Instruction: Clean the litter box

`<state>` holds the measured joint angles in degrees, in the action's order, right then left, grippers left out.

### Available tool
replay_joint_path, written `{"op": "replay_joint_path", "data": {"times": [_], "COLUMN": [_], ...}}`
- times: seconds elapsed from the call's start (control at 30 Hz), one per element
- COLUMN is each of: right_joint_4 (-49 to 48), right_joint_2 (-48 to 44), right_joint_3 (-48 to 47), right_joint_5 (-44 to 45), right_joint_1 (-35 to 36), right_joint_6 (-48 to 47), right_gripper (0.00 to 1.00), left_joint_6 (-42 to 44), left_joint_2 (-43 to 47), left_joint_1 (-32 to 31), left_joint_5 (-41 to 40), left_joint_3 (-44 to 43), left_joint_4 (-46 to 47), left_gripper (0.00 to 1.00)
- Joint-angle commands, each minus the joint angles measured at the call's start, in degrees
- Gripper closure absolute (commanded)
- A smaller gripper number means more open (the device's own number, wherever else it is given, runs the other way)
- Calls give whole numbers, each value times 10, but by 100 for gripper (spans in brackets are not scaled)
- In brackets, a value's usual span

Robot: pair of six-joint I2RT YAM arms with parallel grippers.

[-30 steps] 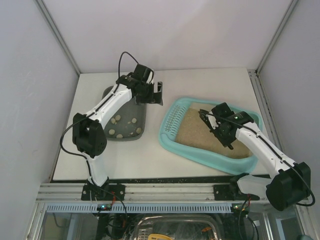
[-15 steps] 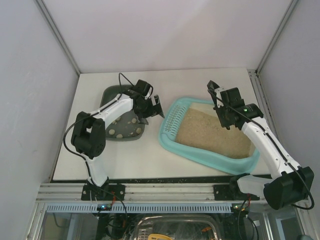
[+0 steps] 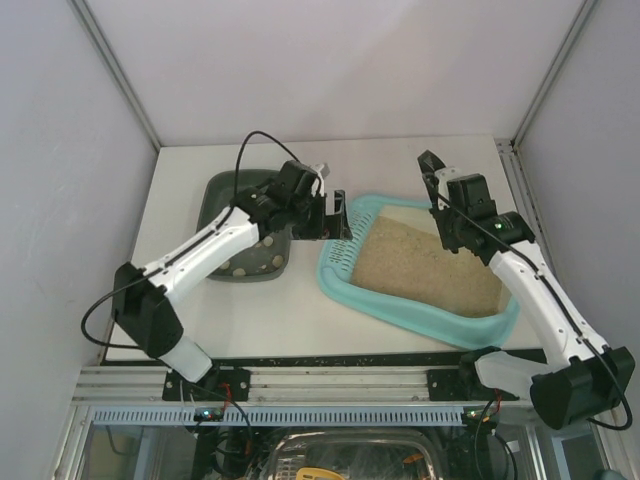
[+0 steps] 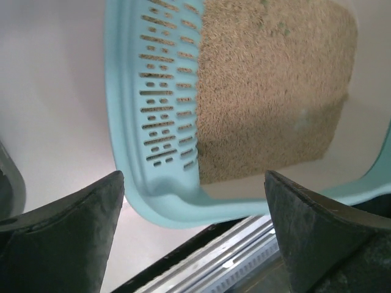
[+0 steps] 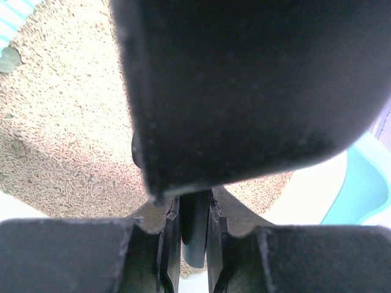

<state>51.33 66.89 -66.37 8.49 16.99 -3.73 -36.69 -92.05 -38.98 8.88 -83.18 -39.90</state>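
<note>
The turquoise litter box (image 3: 400, 310) lies right of centre, its slotted grille (image 3: 345, 245) at the left end and tan litter (image 3: 420, 262) filling the rest. My left gripper (image 3: 338, 215) hangs open over the grille end; in the left wrist view its fingers (image 4: 73, 232) frame the box rim (image 4: 122, 91) and litter (image 4: 269, 79) with nothing between them. My right gripper (image 3: 445, 205) is raised over the box's far side, shut on the handle of a dark scoop (image 3: 428, 165). In the right wrist view the scoop (image 5: 256, 91) blocks most of the picture above the gripper (image 5: 195, 226).
A smaller dark grey-green tray (image 3: 222, 190) holding several pale lumps (image 3: 262, 262) sits left of the litter box, partly under my left arm. The table's front edge and a metal rail (image 3: 330, 380) run along the bottom. Grey walls close in on three sides.
My left gripper has swung right from above the dark tray to the litter box's grille end. My right gripper has lifted out of the litter and moved to the far side with the scoop.
</note>
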Motion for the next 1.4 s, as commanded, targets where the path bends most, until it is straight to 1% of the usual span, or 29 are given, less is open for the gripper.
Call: {"op": "replay_joint_path", "data": {"times": [0.0,0.07,0.13,0.2,0.23,0.37,0.43,0.53,0.63,0.77,0.9,0.93,1.0,1.03,1.1,1.17,1.2,1.3,1.37], "right_joint_4": [-48,-53,-53,-48,-46,-45,-43,-39,-37,-34,-31,-32,-34,-35,-40,-46,-49,-57,-61], "right_joint_2": [-40,-52,-61,-68,-70,-84,-92,-102,-112,-119,-126,-128,-131,-133,-135,-135,-135,-132,-131], "right_joint_3": [-4,-5,-5,-5,-5,-2,-1,3,6,6,7,8,11,11,14,15,15,15,15], "right_joint_5": [-2,-12,-24,-28,-29,-33,-33,-30,-31,-36,-51,-53,-56,-58,-73,-92,-105,-123,-129], "right_joint_1": [-13,-25,-34,-39,-40,-43,-44,-47,-55,-74,-91,-94,-97,-98,-108,-121,-124,-131,-132], "right_joint_6": [23,34,43,50,55,66,68,69,67,64,64,64,66,68,80,95,101,116,120], "right_gripper": [100,100,100,100,100,100,100,100,100,100,100,100,100,100,100,100,100,100,100], "left_joint_6": [248,393,552,643,670,730,766,812,849,892,958,974,1007,1016,1030,1037,1035,1037,1046], "left_joint_2": [76,118,153,154,146,86,60,46,45,32,11,3,-28,-47,-89,-124,-133,-148,-156], "left_joint_1": [-54,-70,-87,-113,-119,-141,-157,-173,-175,-176,-176,-176,-176,-175,-170,-157,-152,-137,-127], "left_joint_5": [14,70,99,83,85,126,144,170,216,254,265,261,248,241,240,255,259,250,241], "left_joint_3": [36,72,99,100,92,27,2,13,36,43,51,49,32,17,-28,-75,-88,-102,-110], "left_joint_4": [10,32,37,27,22,0,-14,2,18,5,-21,-29,-55,-73,-122,-168,-176,-171,-171], "left_gripper": [0,0,0,0,0,1,6,6,6,6,7,8,16,21,28,30,30,33,38]}}
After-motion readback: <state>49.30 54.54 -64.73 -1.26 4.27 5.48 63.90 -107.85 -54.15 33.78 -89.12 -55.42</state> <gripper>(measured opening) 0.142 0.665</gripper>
